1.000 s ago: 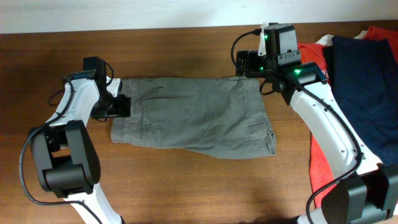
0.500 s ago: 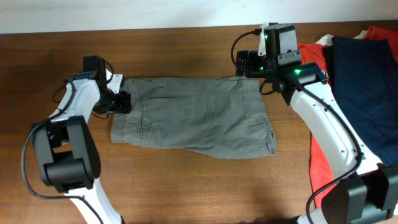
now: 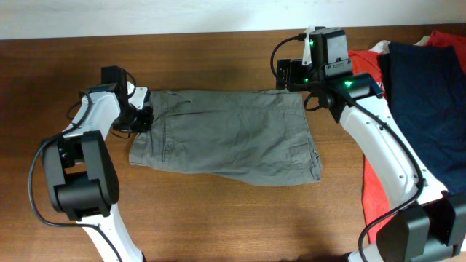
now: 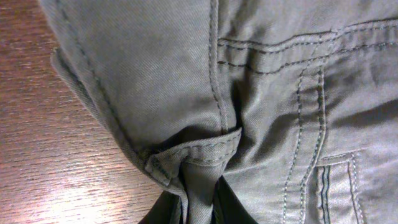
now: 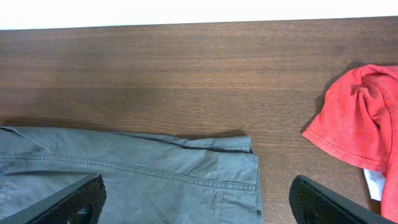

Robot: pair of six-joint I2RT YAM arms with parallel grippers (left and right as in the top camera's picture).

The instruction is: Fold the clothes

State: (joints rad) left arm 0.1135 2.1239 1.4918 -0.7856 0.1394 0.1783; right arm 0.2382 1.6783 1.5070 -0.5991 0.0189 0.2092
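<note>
The clothes, a pair of grey shorts [image 3: 226,138], lie flat across the middle of the table with the waistband to the left. My left gripper [image 3: 140,118] sits near the middle of the waistband. In the left wrist view, the left gripper [image 4: 199,208] is shut on a bunched fold of the shorts [image 4: 261,93] by a belt loop. My right gripper [image 3: 291,74] hovers over the far right leg hem. It stands open in the right wrist view [image 5: 199,205], with the shorts [image 5: 155,180] flat beneath its wide-apart fingers.
An orange-red T-shirt [image 3: 373,185] and a dark navy garment [image 3: 429,94] are piled at the table's right side. The T-shirt [image 5: 360,118] lies just right of the right gripper. Bare wood surrounds the shorts.
My left gripper slid toward the far end of the waistband and closed on a fold of the shorts. The right arm has not moved.
</note>
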